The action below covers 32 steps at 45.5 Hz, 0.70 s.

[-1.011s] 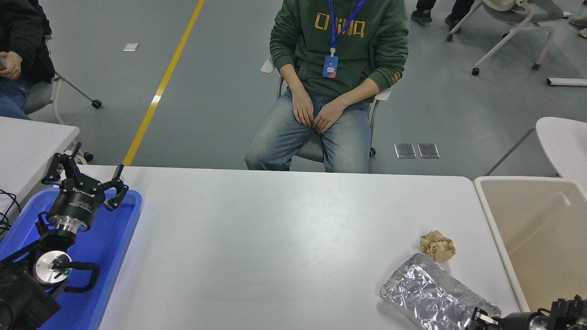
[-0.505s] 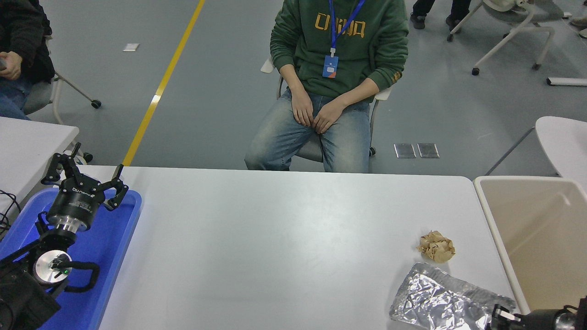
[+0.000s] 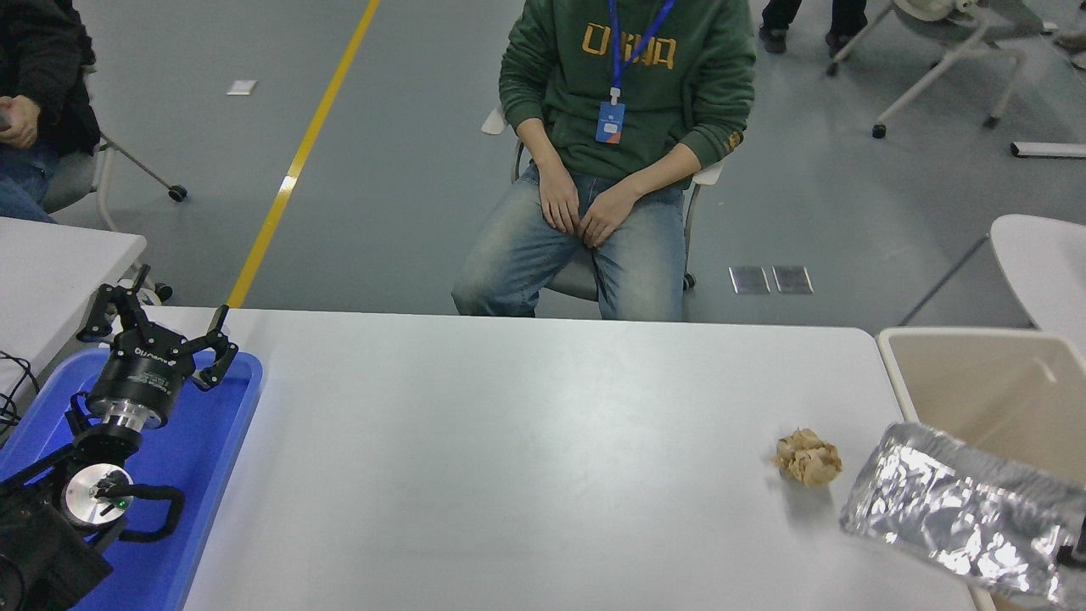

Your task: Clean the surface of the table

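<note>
Head view: the white desk [image 3: 509,458] fills the lower middle, with a paper wad [image 3: 808,457] at 4 o'clock and a foil bag [image 3: 959,513] lifted over its right edge beside the beige bin [image 3: 976,373]. The left pincer [image 3: 157,327], released, hangs over the blue tray [image 3: 212,458] at 8 o'clock; the right pincer's state cannot be told, only a dark sliver shows at the bag's right end.

Right end effector [image 3: 1076,552] nearly all cut off at edge, perhaps gripping foil bag [image 3: 959,513].

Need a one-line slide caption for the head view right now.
Silver foil bag held up over the beige bin's edge; crumpled brown paper remains on the table surface.
</note>
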Each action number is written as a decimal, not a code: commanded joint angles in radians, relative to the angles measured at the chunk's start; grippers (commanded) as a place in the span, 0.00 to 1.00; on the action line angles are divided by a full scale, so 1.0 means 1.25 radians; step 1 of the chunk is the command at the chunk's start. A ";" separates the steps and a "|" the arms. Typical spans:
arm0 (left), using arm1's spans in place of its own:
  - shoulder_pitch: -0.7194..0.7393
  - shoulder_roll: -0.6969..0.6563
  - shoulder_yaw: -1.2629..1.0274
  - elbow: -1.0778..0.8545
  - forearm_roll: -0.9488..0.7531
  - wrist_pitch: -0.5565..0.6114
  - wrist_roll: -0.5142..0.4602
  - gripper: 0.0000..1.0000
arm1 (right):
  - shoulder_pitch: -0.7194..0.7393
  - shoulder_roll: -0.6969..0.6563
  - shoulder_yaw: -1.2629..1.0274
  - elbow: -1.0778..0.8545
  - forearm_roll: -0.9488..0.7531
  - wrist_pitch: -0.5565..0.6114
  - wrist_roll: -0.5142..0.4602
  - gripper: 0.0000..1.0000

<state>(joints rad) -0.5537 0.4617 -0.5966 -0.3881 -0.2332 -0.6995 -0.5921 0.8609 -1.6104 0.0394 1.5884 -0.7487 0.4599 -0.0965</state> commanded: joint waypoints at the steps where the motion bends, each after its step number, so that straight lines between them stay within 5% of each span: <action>1: 0.000 0.000 0.000 0.000 0.000 0.000 0.000 1.00 | 0.162 -0.108 0.013 0.001 -0.011 0.158 -0.001 0.00; 15: 0.000 0.000 0.000 0.000 0.000 0.000 0.000 1.00 | 0.187 -0.108 0.054 -0.015 -0.039 0.221 -0.001 0.00; 32: 0.000 0.000 0.000 0.000 0.000 0.000 0.000 1.00 | 0.184 -0.079 0.041 -0.133 -0.077 0.186 -0.004 0.00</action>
<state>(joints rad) -0.5538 0.4617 -0.5967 -0.3881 -0.2332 -0.6995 -0.5921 1.0828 -1.7407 0.0985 1.5328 -0.8078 0.7100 -0.1001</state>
